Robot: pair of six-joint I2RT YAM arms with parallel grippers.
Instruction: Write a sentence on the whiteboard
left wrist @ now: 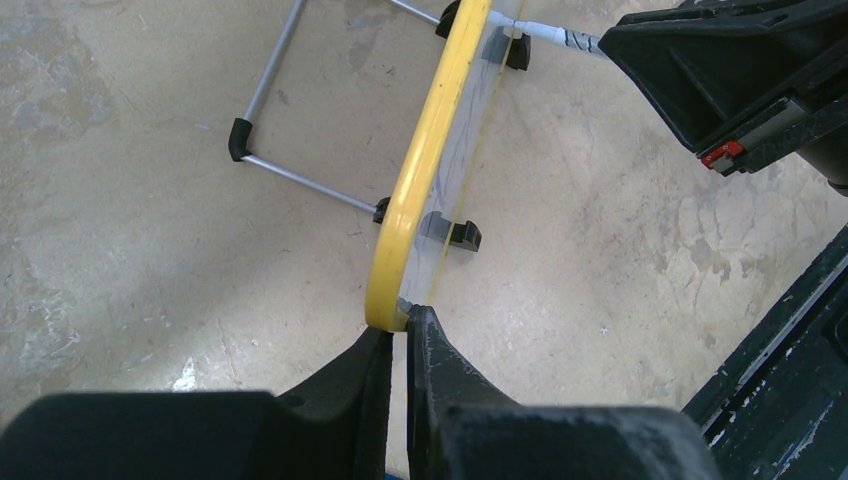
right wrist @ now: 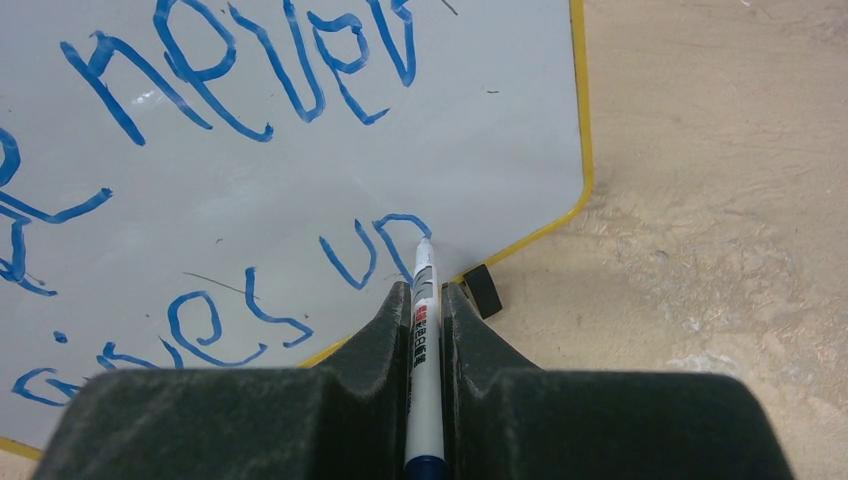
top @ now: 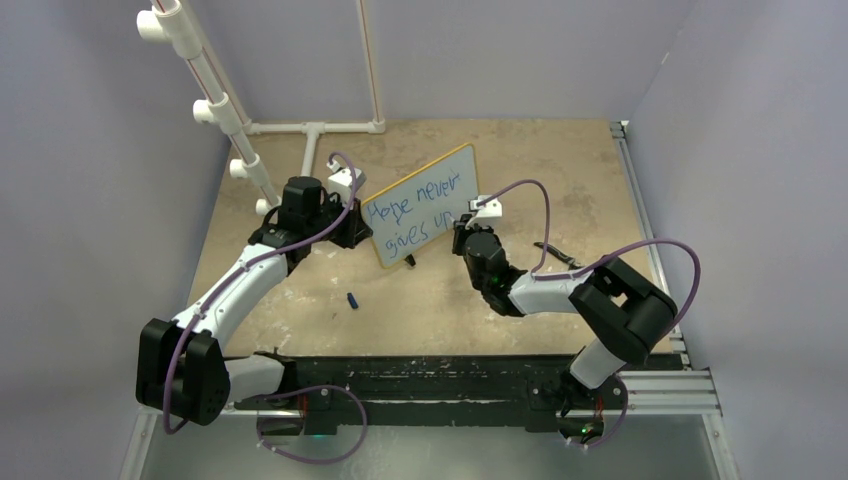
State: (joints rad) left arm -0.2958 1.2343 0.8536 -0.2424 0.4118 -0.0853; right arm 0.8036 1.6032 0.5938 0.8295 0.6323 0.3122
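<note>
Beige desk [top: 560,170]: left fingers [left wrist: 345,385] clamp the whiteboard [right wrist: 480,160], right fingers [right wrist: 380,340] a marker [right wrist: 424,310]; the sentence [top: 415,212] has 4 words, full stop seemingly missing.

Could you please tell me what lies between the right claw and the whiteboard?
A white marker, held in the right claw, spans it, its tip at the whiteboard beside "up"; the right wrist view shows this.
</note>
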